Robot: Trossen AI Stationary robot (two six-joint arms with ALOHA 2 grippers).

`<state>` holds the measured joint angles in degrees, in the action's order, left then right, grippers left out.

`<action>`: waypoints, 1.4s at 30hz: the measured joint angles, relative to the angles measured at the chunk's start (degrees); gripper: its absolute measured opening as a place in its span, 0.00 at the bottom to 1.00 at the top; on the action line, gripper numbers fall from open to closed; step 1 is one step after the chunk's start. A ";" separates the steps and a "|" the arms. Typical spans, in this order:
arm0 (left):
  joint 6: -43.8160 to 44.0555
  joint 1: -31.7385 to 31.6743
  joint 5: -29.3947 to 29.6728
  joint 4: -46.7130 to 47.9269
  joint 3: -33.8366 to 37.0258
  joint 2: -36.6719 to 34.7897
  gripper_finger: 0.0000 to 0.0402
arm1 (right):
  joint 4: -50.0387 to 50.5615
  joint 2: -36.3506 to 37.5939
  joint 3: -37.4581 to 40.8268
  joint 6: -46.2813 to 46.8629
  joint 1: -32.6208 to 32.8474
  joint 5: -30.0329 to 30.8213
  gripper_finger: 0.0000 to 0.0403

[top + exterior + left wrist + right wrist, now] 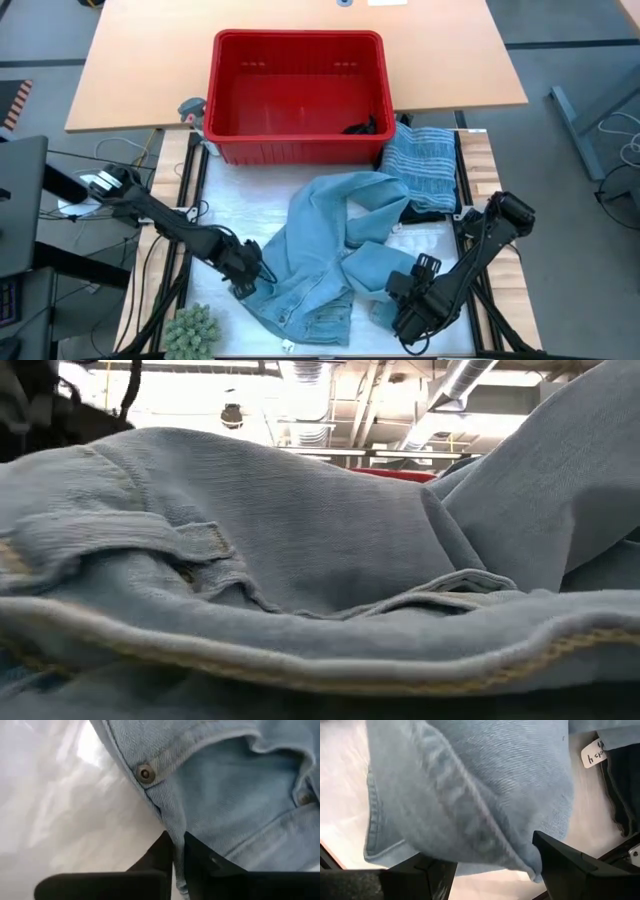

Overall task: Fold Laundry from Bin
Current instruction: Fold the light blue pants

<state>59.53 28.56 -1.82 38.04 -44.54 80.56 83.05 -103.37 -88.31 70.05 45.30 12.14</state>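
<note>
Table and what lies on it

We see a white-covered table (235, 190) bearing light blue jeans (320, 250), a folded striped garment (422, 165), a red bin (297, 95) and a green plant (192, 330).

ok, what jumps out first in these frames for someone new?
The light blue jeans, sprawled crumpled across the white work surface in front of the big red bin. The left pincer is shut on the jeans' edge at their left side, near a metal button. The right pincer sits open around a fold at their right.
</note>
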 joint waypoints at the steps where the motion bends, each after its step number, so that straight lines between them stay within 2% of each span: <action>1: -2.04 -0.79 0.05 4.12 -1.46 -0.49 0.03 | -0.14 0.00 0.02 0.38 -0.22 -0.02 0.69; 4: -7.31 -3.92 3.16 16.77 -6.35 -1.64 0.02 | -1.28 0.00 0.02 0.42 -0.92 -0.01 0.69; 8: -15.98 -9.79 10.82 29.06 -12.43 -1.95 0.01 | -2.60 0.00 0.02 0.36 -2.15 0.27 0.69; 14: -34.14 -22.58 23.36 37.70 -15.09 -1.93 0.01 | -4.39 0.00 0.02 -0.07 -4.15 0.59 0.69; 16: -37.15 -27.18 29.00 40.13 -15.67 -1.93 0.01 | -4.57 0.00 0.02 -0.21 -4.63 0.61 0.69; 18: -37.69 -31.15 32.14 41.35 -17.12 -1.93 0.03 | -4.49 0.00 0.02 -0.46 -5.01 0.61 0.69; 20: -39.08 -33.62 31.84 42.70 -19.82 -1.99 0.07 | -4.57 0.00 0.02 -1.14 -5.23 0.61 0.69; 23: -41.82 -34.67 27.73 44.19 -25.06 -2.35 0.15 | -4.60 0.00 0.02 -2.48 -5.20 0.61 0.69; 25: -43.65 -34.41 26.06 44.14 -28.53 -2.35 0.22 | -4.80 0.00 0.02 -3.98 -5.18 0.61 0.69; 28: -48.00 -33.73 27.01 44.54 -33.13 -2.35 0.34 | -5.23 0.00 0.02 -6.16 -5.18 0.61 0.69; 30: -46.64 -33.48 27.16 45.34 -36.38 -2.28 0.41 | -5.58 0.00 0.02 -7.37 -5.14 0.61 0.69; 32: -40.43 -32.86 23.12 42.80 -39.16 -2.38 0.47 | -5.46 0.00 0.02 -8.83 -4.79 0.71 0.69; 34: -37.62 -30.25 16.13 36.05 -40.18 -3.57 0.50 | -5.51 0.00 0.02 -10.74 -4.47 1.54 0.69; 37: -32.90 -20.89 12.96 30.27 -40.34 -3.67 0.50 | -5.18 0.00 0.02 -11.98 -4.37 2.56 0.69; 42: -23.80 -0.50 20.38 29.47 -39.67 2.83 0.49 | -5.51 0.00 0.02 -11.68 -4.39 4.81 0.69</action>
<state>35.73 28.06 18.56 67.50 -84.20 83.39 77.54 -103.37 -88.29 58.37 40.91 16.95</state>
